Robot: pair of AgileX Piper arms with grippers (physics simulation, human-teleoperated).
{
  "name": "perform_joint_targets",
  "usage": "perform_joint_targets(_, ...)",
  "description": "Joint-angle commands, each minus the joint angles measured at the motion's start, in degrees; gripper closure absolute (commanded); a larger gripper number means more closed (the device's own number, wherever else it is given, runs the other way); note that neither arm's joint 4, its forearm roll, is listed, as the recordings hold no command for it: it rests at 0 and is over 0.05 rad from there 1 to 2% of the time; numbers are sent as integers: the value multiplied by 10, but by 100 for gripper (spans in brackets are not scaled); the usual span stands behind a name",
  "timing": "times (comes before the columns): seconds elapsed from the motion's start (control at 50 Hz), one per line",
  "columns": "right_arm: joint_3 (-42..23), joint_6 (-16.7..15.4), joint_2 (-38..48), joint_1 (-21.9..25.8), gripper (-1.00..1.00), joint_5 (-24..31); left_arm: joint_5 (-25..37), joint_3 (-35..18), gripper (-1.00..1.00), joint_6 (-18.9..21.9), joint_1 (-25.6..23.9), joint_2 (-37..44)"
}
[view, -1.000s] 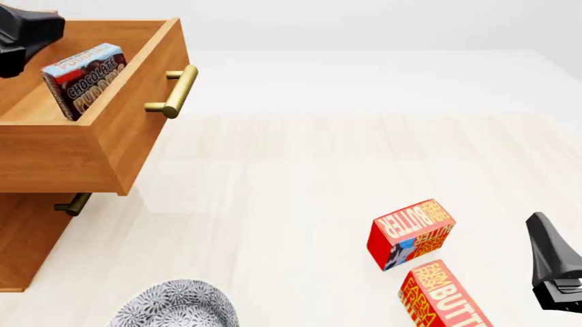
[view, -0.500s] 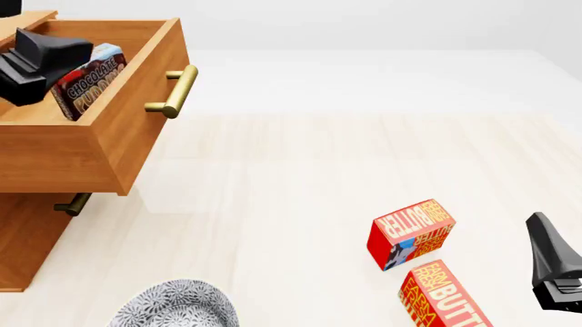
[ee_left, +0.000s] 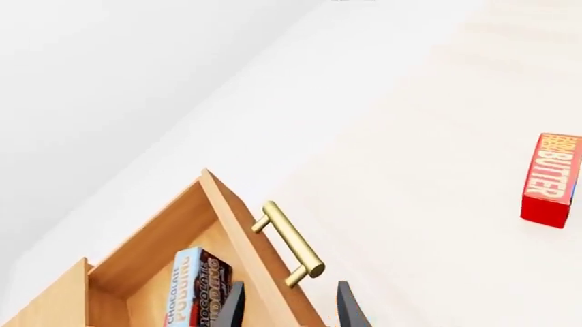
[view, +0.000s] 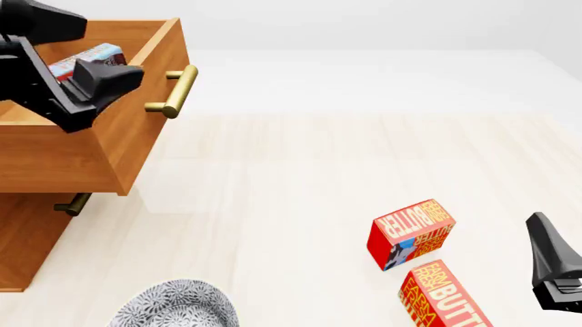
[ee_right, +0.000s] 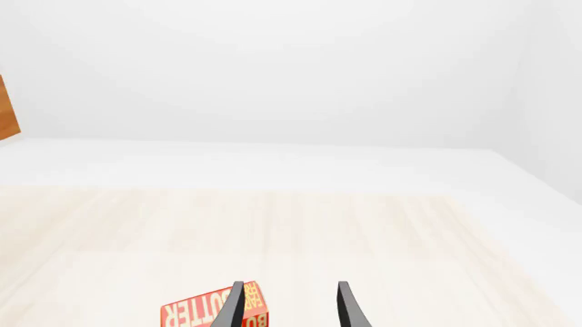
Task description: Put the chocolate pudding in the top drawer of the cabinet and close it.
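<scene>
The chocolate pudding point(view: 94, 54) stands on edge inside the open top drawer point(view: 136, 129) of the cabinet point(view: 23, 238), mostly hidden behind my left gripper point(view: 95, 95). In the left wrist view the pudding point(ee_left: 193, 286) leans by the drawer's front wall, behind the brass handle point(ee_left: 293, 243). My left gripper point(ee_left: 289, 315) is open and empty, one finger inside the drawer beside the pudding and the other outside the front wall. My right gripper point(view: 555, 266) is open and empty low at the right edge, and in the right wrist view point(ee_right: 289, 310) too.
Two red-orange BUTTER boxes point(view: 411, 231) point(view: 446, 296) lie on the table near the right gripper; one shows in the right wrist view point(ee_right: 214, 313). A patterned grey bowl point(view: 177, 306) sits at the front left. The lower drawer's handle point(view: 71, 203) is below the open drawer.
My left gripper has moved right across the drawer, from its far left side to its front wall, now covering most of the pudding. The pudding and right arm have not moved.
</scene>
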Motion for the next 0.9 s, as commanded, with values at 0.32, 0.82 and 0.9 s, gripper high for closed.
perform_joint_targets(0.32, 0, 2, 0, 0, -100, 1, -42, 22, -100, -4, -93, 52)
perform_joint_targets(0.82, 0, 2, 0, 0, -100, 1, -94, 35, -100, -8, -188, 138)
perform_joint_targets(0.9, 0, 2, 0, 0, -100, 1, -95, 31, -100, -15, -195, 147)
